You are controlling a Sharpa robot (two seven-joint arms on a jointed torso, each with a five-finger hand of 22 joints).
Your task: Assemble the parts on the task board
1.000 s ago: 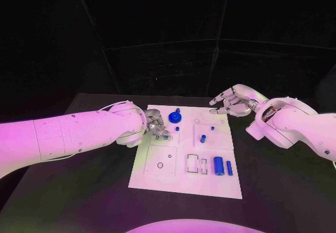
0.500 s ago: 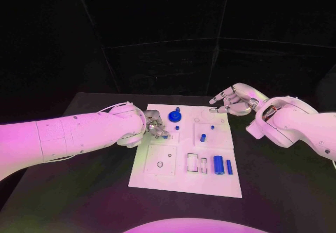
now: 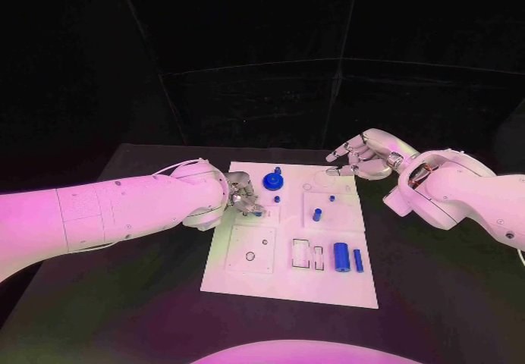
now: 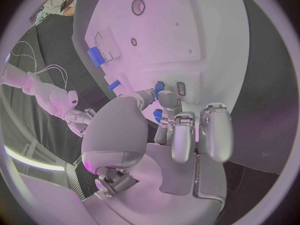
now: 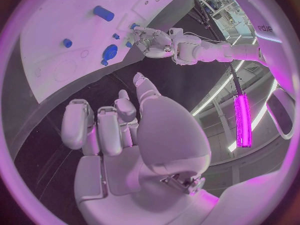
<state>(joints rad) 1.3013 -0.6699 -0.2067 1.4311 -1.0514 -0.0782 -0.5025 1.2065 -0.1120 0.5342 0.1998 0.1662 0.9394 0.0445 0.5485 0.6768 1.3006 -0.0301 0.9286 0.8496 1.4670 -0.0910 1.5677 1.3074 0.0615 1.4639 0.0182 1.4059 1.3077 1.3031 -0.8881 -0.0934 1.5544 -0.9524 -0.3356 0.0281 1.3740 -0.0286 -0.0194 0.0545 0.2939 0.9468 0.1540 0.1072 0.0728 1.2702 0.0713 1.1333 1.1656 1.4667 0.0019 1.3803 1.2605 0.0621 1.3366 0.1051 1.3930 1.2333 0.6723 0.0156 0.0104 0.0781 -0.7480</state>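
Note:
The white task board (image 3: 254, 284) lies mid-table. My left hand (image 3: 243, 199) is low over the board's left side. Thumb and a finger pinch a small blue part (image 4: 159, 88), with another small blue piece (image 4: 157, 116) under the palm. My right hand (image 3: 359, 158) hovers above the board's far right corner, fingers apart and holding nothing. A round blue gear-like part (image 3: 272, 180) stands near the far edge. A blue peg (image 3: 317, 216) stands mid-board. A blue cylinder (image 3: 341, 258) and a thin blue bar (image 3: 358, 262) lie at the near right.
The board (image 5: 56, 25) has rectangular slots (image 3: 306, 255) and a round hole (image 3: 250, 258) in its near half. The black table (image 3: 438, 288) stretches around the board. Dark panels close off the back.
The right hand has stayed still above the board's corner. The left hand has stayed in place on the small blue part.

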